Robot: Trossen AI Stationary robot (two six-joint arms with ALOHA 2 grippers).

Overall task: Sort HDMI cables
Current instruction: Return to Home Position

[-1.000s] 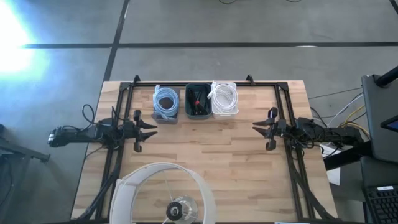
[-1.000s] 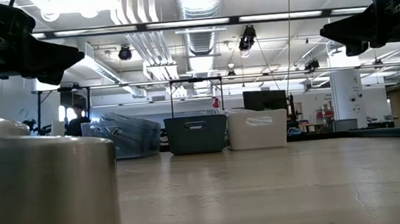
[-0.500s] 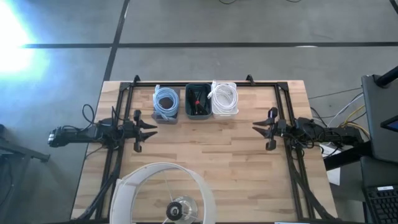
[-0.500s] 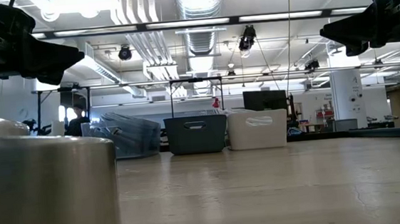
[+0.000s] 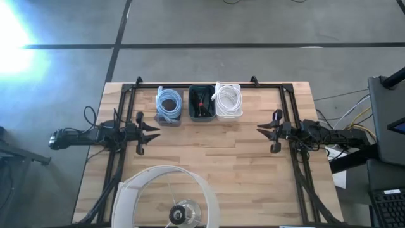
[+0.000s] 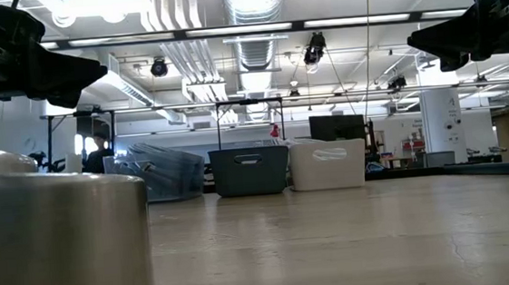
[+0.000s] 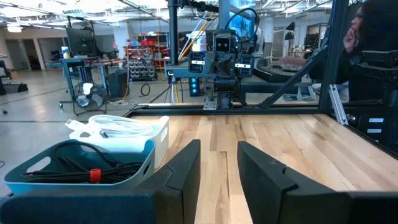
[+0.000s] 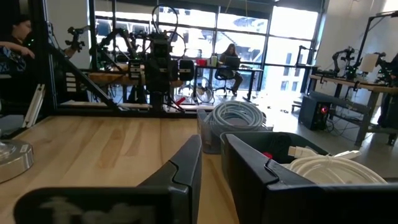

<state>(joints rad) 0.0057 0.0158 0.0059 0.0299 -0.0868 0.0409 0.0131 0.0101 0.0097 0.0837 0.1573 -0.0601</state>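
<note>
The wooden table (image 5: 209, 164) carries three bins in a row, the dark bin (image 5: 201, 118) in the middle. The left gripper (image 5: 157, 132) hovers well to the left of the dark bin and the right gripper (image 5: 259, 131) well to its right, each with its fingers slightly apart and empty. Light blue HDMI cables (image 5: 168, 103) lie coiled in the clear bin (image 5: 169, 121) just left of the dark bin. White HDMI cables (image 5: 229, 98) fill the white bin (image 5: 229, 116) just right of it, and black HDMI cables (image 5: 202, 106) lie inside it.

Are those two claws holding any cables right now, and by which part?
Nothing is held. The left claw and right claw are both open and empty at the sides of the table; the cables lie in the bins.
</note>
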